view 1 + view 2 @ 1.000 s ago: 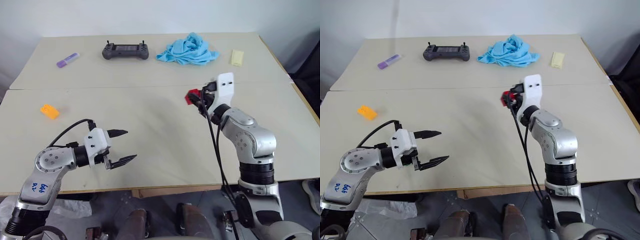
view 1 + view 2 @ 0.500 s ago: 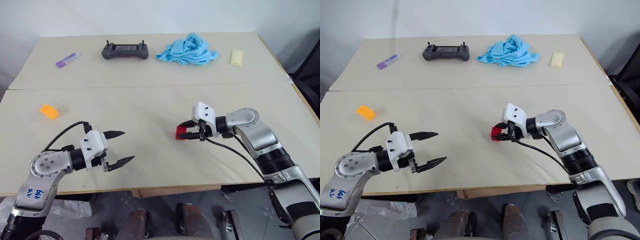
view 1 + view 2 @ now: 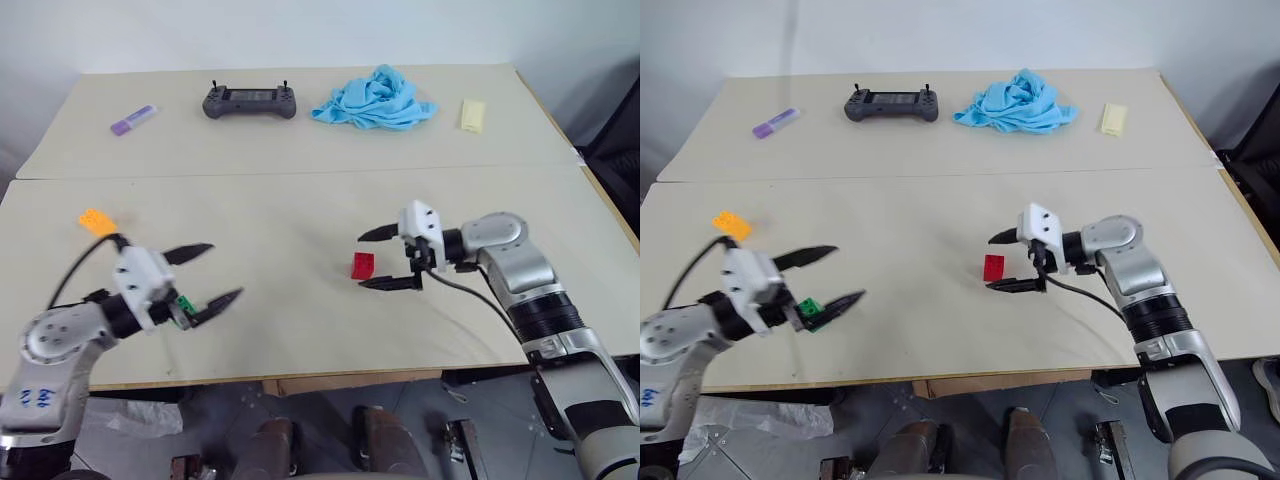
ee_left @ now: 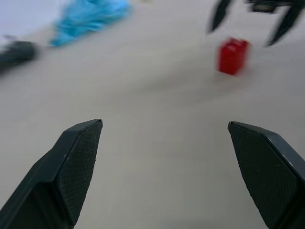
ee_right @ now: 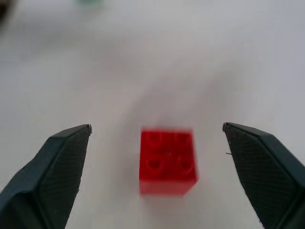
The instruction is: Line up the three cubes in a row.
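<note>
Head views: red cube (image 3: 364,265) lies free on the bench (image 3: 300,210), between the spread right claw (image 3: 385,258). Green cube (image 3: 811,309) partly hidden beside the wide, empty left claw (image 3: 836,276); orange-yellow cube (image 3: 97,221) beyond it. Right wrist: red cube's studs face up, touching neither finger. Left wrist: red cube blurred.

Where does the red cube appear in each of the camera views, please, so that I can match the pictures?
Left eye view: red cube on the table, right of centre, between the open fingers of the right gripper.
Right eye view: same spot, just left of that gripper.
Left wrist view: far off, upper right.
Right wrist view: centre, studs up, touching neither finger.
Shared landmark: the blue cloth, also in the left wrist view.
</note>
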Robot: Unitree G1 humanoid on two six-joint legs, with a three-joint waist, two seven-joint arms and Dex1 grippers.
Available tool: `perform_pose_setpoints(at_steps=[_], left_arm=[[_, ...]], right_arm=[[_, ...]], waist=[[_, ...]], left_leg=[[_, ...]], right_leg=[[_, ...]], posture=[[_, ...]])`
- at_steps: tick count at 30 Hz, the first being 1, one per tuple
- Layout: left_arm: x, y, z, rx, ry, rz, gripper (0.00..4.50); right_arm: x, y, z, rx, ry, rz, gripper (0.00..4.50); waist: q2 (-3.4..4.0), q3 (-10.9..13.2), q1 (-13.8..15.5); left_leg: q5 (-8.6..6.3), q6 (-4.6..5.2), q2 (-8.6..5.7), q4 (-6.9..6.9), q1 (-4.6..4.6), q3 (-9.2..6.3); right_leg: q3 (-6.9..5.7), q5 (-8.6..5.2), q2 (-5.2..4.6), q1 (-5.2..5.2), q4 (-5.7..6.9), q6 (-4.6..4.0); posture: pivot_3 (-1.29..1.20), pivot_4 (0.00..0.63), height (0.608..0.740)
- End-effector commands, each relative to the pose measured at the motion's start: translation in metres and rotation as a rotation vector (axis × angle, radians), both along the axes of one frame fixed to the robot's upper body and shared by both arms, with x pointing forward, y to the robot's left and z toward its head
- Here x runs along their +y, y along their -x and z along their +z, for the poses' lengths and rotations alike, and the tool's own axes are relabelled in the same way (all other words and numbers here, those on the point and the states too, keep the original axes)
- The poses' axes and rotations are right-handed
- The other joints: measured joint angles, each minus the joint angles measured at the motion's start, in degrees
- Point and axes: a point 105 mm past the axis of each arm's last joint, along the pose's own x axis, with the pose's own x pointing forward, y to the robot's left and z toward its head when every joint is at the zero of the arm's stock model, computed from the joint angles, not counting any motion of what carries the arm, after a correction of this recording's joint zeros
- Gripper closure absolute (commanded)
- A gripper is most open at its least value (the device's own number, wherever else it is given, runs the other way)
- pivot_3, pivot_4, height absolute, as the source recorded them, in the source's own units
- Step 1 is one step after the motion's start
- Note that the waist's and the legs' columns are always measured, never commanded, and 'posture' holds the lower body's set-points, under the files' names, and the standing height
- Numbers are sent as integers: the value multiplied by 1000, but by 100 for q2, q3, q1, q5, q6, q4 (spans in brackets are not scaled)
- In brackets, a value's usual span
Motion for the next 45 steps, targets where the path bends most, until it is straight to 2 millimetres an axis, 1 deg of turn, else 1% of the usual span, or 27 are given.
perform_pose_setpoints(at_steps=[1,2,3,4,5,7,8,10,12,14,15,18,20,21,23,25,27,31,34,37,39,41,42,43,45], left_arm=[[49,21,8,-25,81,172,0],[58,29,6,-32,71,198,0],[76,42,1,-33,68,285,0],[88,52,-2,-36,64,346,0],[101,66,-10,-15,71,412,0],[115,83,-20,20,77,482,0],[124,97,-32,71,85,528,0],[133,116,-49,145,99,576,0],[137,126,-62,201,100,589,0],[138,138,-81,287,107,585,0],[128,135,-84,308,112,535,0],[97,106,-73,270,105,366,0],[84,91,-68,252,92,294,0],[74,82,-67,246,63,245,0],[59,67,-66,244,31,171,0],[50,54,-65,235,28,142,0],[45,44,-69,242,27,127,0],[37,34,-78,255,44,91,0],[33,25,-77,241,62,77,538],[31,21,-75,245,33,41,1450],[28,15,-69,244,25,11,2032],[25,11,-68,250,-13,-22,2729],[20,9,-66,252,-42,-65,3011],[15,5,-60,244,-62,-101,3026],[2,-5,-40,210,-81,-183,3025]], right_arm=[[5,15,25,-80,-125,105,40],[7,18,29,-25,-162,118,40],[13,23,30,2,-198,140,40],[17,28,31,19,-222,156,40],[23,33,30,19,-239,179,40],[31,40,27,11,-251,205,40],[36,46,21,8,-256,225,40],[43,54,14,0,-266,249,40],[46,58,10,-1,-275,256,40],[49,62,7,-31,-295,258,40],[49,62,6,-54,-304,249,40],[42,68,3,-88,-293,257,40],[36,75,1,-79,-271,291,40],[33,80,-4,-67,-237,309,40],[29,83,-8,-67,-211,307,40],[28,83,-9,-64,-214,284,40],[28,82,-10,-65,-209,269,40],[29,84,-10,-67,-206,254,40],[27,81,-10,-88,-203,211,0],[23,79,-11,-100,-198,175,0],[19,78,-11,-105,-196,145,0],[16,77,-10,-111,-190,124,0],[13,76,-10,-111,-187,109,0],[10,76,-9,-114,-185,94,0],[3,75,-8,-117,-180,54,0]], waist=[[0,0,-11],[0,0,-10],[0,0,2],[0,0,2],[0,0,2],[-1,0,17],[-4,1,34],[-9,-1,72],[-9,-1,127],[-12,-3,158],[-11,-3,158],[-12,-3,188],[-13,-4,213],[-16,-6,188],[-14,-6,150],[-13,-6,94],[-12,-5,24],[-12,-5,0],[-12,-5,23],[-12,-5,52],[-12,-5,90],[-12,-5,130],[-12,-5,144],[-12,-5,149],[-12,-5,174]], left_leg=[[-1,-2,2,0,1,1],[-2,-4,6,-1,1,1],[-3,-5,7,0,1,1],[-3,-5,7,0,0,0],[-4,-5,10,0,1,0],[-9,-4,12,1,1,-1],[-10,-3,12,3,1,-1],[-12,-2,10,8,4,-5],[-17,1,10,7,16,-5],[-25,6,10,8,17,-6],[-29,6,10,8,19,-7],[-32,9,10,8,21,-13],[-32,9,9,8,20,-16],[-32,9,10,8,21,-18],[-34,4,10,8,22,-19],[-35,4,11,5,25,-15],[-36,4,13,2,24,-15],[-35,3,15,3,23,-7],[-35,3,15,5,22,-8],[-35,4,14,13,20,-8],[-35,4,13,13,20,-8],[-35,4,14,13,20,-8],[-35,3,14,13,20,-8],[-35,3,14,14,21,-7],[-35,4,12,14,20,-7]], right_leg=[[-4,0,1,0,1,-1],[-12,-1,1,0,-3,-1],[-19,-1,1,1,-3,-3],[-21,-1,-1,2,-3,-3],[-21,-2,-2,5,-7,-3],[-22,-2,-2,8,-11,-4],[-23,-2,-4,9,-12,-5],[-28,-4,-9,15,-30,-7],[-29,-4,-9,32,-41,-7],[-29,-4,-12,35,-43,-7],[-29,-4,-12,37,-44,-8],[-33,-3,-15,45,-48,-10],[-36,-1,-16,48,-51,-12],[-38,-1,-15,50,-52,-13],[-39,-1,-13,50,-54,-13],[-37,-1,-8,48,-52,-13],[-38,-1,-5,46,-46,-13],[-40,-2,-1,34,-23,-14],[-42,-1,-2,35,-23,-14],[-41,-1,-4,36,-21,-14],[-41,-1,-4,37,-21,-14],[-42,-1,-4,36,-21,-14],[-41,-1,-4,36,-20,-14],[-41,-2,-4,36,-21,-14],[-41,-1,-4,36,-19,-14]], posture=[[0,150,740],[0,150,740],[0,150,740],[0,150,740],[0,150,740],[0,150,740],[0,150,740],[0,150,740],[0,150,740],[0,150,740],[0,150,740],[0,150,740],[0,150,740],[0,150,740],[0,150,740],[0,150,740],[0,150,740],[0,150,740],[0,150,740],[0,150,740],[0,150,740],[0,150,740],[0,150,740],[0,150,740],[0,150,740]])
